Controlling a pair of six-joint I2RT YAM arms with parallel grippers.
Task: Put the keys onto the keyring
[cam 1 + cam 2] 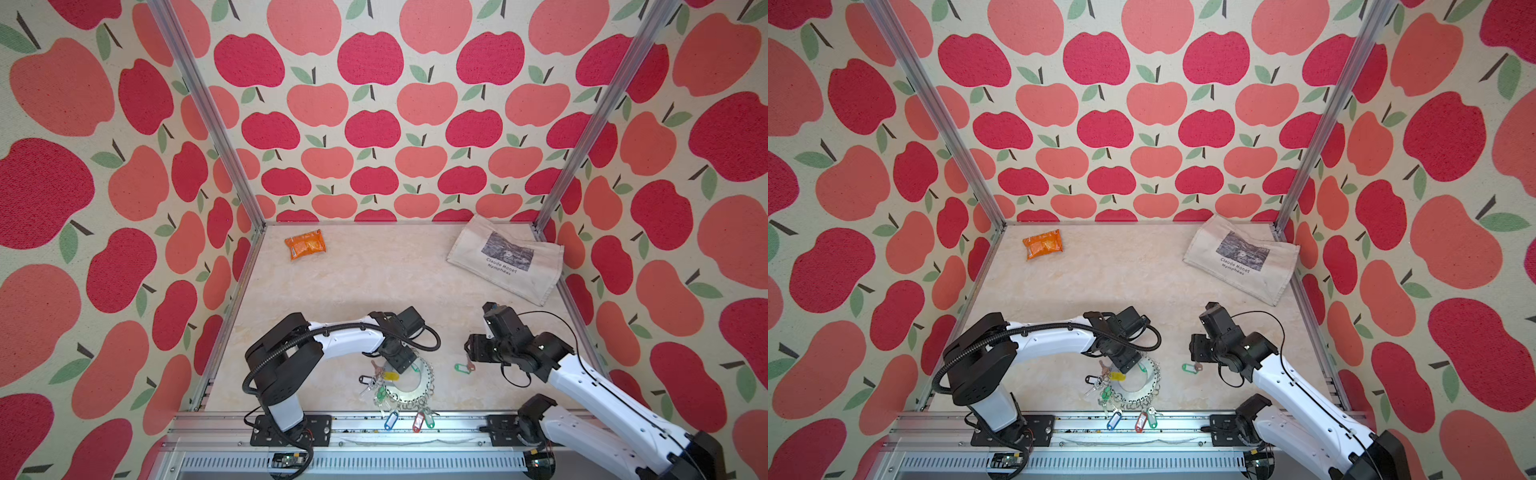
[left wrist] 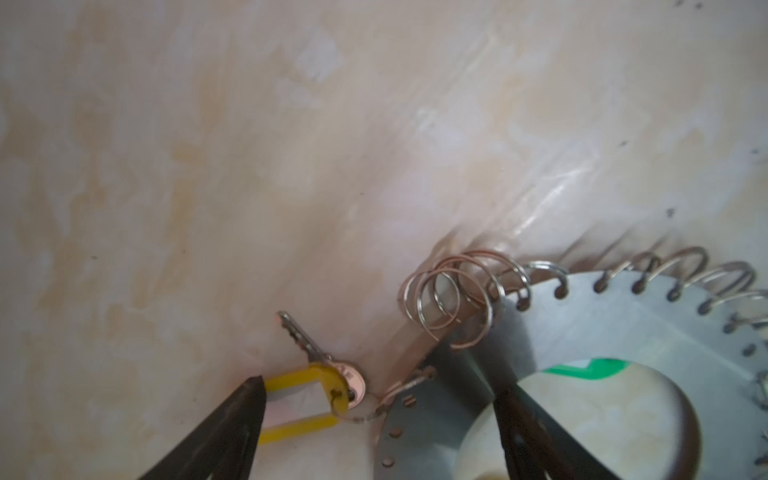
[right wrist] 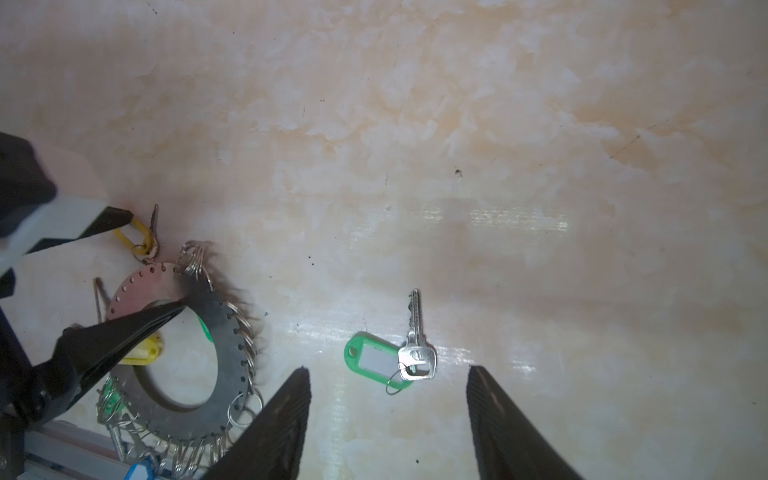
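The keyring (image 1: 415, 386) (image 1: 1144, 386) is a flat grey disc lined with wire rings, lying near the table's front edge. Several tagged keys hang from its front and left rim, among them a blue tag (image 1: 390, 419) and a red tag (image 1: 419, 422). My left gripper (image 2: 380, 390) (image 1: 401, 365) is open and straddles the disc's rim (image 2: 623, 332). One finger stands beside a yellow-tagged key (image 2: 299, 399), whose wire ring reaches the rim. A loose silver key with a green tag (image 3: 374, 361) (image 1: 463, 368) (image 1: 1191, 367) lies on the table right of the disc. My right gripper (image 3: 388, 370) (image 1: 469, 353) hovers open just above it, holding nothing.
An orange foil packet (image 1: 305, 244) lies at the back left. A cream tote bag (image 1: 507, 257) leans in the back right corner. An aluminium rail (image 1: 365, 430) runs along the front edge, close under the hanging keys. Patterned walls enclose three sides.
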